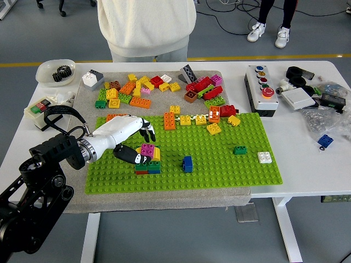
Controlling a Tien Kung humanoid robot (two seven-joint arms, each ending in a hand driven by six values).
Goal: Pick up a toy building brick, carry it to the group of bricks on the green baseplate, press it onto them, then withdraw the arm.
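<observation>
Head view: looks down over a white worktop (307, 164) carrying a green baseplate (219, 164) on a grey mat (164, 194).
Left hand: white hand (129, 137) on a black arm, entering from the left and lying over the baseplate's left part, its dark thumb low and its fingers (147, 130) curled above.
Left hand state: fingers and thumb close in around the magenta brick (147, 149); contact looks likely, though a firm pinch cannot be confirmed.
Magenta brick: sits on top of the brick group (148, 163) on the baseplate's left part, with a yellow brick (157, 154) touching it on its right.
Brick group: green, red and blue layers stacked on the baseplate, directly under the magenta brick.
Blue brick (187, 164): upright on the baseplate, right of the brick group and apart from it.
Green brick (239, 149) and white brick (265, 157): on the baseplate's right part, near each other.
Loose brick pile (159, 87): spread on the mat beyond the baseplate's far edge, some spilling onto that edge.
Button box (261, 89): on the worktop beyond the baseplate's far right corner.
Person (145, 27): in a cream top, standing past the baseplate at the worktop's far side; no hands visible.
Right hand: out of view.
</observation>
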